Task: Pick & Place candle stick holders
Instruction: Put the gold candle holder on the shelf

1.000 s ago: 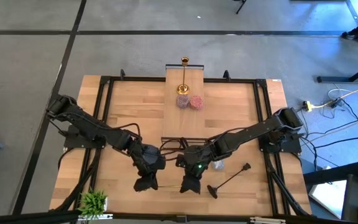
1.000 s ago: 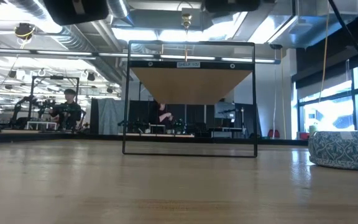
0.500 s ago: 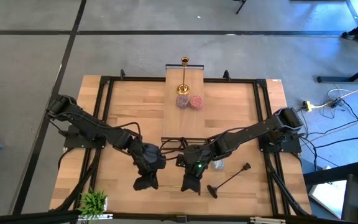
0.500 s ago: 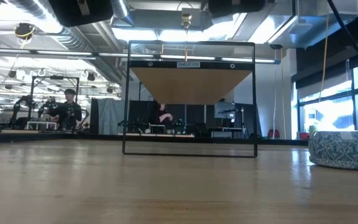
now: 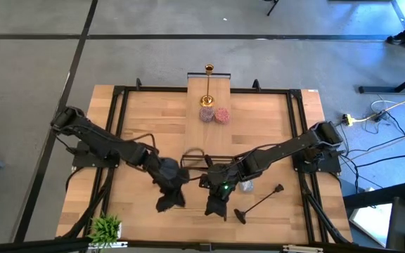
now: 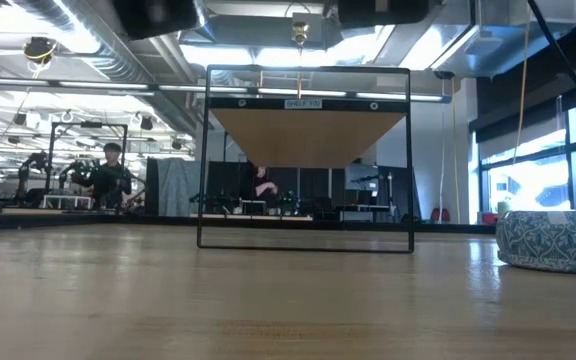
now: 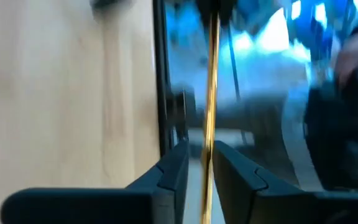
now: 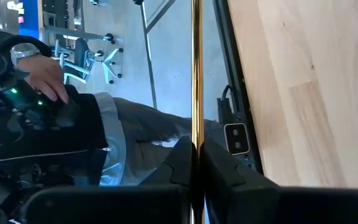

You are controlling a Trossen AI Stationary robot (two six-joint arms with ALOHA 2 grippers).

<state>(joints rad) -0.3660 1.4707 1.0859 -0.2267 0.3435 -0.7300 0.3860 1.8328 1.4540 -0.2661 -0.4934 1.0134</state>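
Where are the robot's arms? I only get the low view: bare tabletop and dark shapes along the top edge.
Observer: From above, both arms reach inward and meet at a thin gold stem near one table edge.
Operator: Is anything gripping it?
Observer: Yes. The right wrist view shows the right jaws shut on that stem.
Operator: Is anything else lying nearby?
Observer: A long black holder lies flat on the wood, just beside the right arm's end.

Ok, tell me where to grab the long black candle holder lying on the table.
Take the black candle holder at mid-stem, from straight above, with the fingers across it. It lies flat on the table, the stem is thin, and the round base makes one end bulkier.
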